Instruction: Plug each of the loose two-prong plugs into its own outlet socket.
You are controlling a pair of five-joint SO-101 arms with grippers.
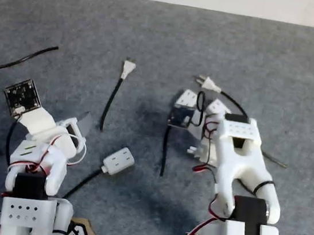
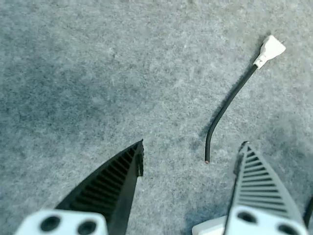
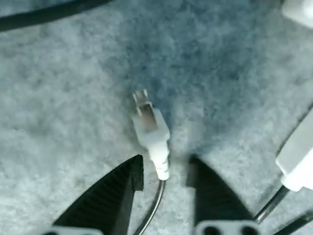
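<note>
My left gripper point(image 2: 191, 149) is open over bare carpet, with nothing between its black finger point(image 2: 128, 169) and its pale finger point(image 2: 252, 171). Ahead of it lies a white two-prong plug point(image 2: 271, 49) point(image 1: 128, 67) on a short black cord point(image 2: 227, 105). My right gripper point(image 3: 165, 166) is open and low over the carpet. The tail of another white plug point(image 3: 150, 127) lies between its fingertips, prongs pointing away. A third plug point(image 1: 207, 82) lies beyond the right arm point(image 1: 238, 137). A white outlet socket point(image 1: 119, 160) sits between the arms.
Two more white outlet blocks point(image 1: 188, 99) point(image 1: 217, 108) lie just past the right arm's wrist; one outlet block point(image 3: 297, 164) is close beside the right gripper. Black cords point(image 1: 25, 59) trail at the far left. The grey carpet point(image 1: 100, 23) stretches open toward the back.
</note>
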